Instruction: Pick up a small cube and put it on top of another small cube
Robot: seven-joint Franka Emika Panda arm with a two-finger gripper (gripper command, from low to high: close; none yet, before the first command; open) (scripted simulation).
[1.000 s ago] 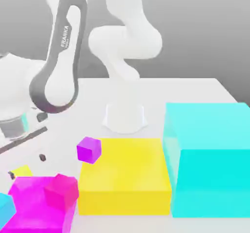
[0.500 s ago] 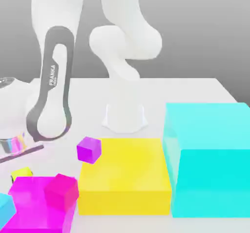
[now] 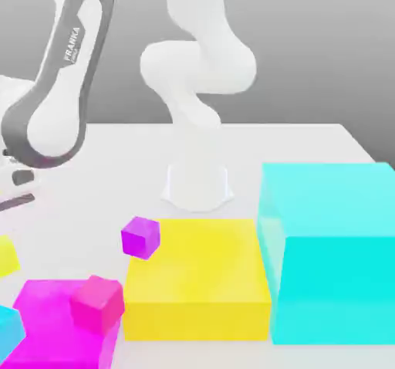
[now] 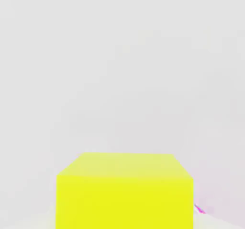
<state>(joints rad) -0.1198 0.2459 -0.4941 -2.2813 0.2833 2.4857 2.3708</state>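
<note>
The white arm [image 3: 54, 89] leans in from the exterior view's left, its grey-banded link slanting down toward the table edge, and the dark parts of its hand sit right at that edge of the picture, too cut off for me to point to the claw itself. The small yellow cube [image 3: 6, 255] shows as a sliver at the exterior view's far left, just above the big magenta block [image 3: 46, 336], and I cannot tell from there whether it rests on the white table [image 3: 293, 147] or hangs clear of it. From the hand view the same yellow cube [image 4: 124, 192] sits very close before the camera, square on, with pale table behind it and a thin streak of magenta near one lower corner. Whether the claw is spread or pinching the cube, I cannot tell. The small purple cube [image 3: 140, 237] sits tilted, touching the far left corner of the large flat yellow block [image 3: 197, 279], well apart from the yellow cube. A small pink cube [image 3: 97, 302] lies on top of the magenta block. A tall cyan block [image 3: 332, 252] stands just beside the flat yellow block on the exterior view's right, and a bit of another cyan block [image 3: 8, 329] pokes in at the lower left corner.
</note>
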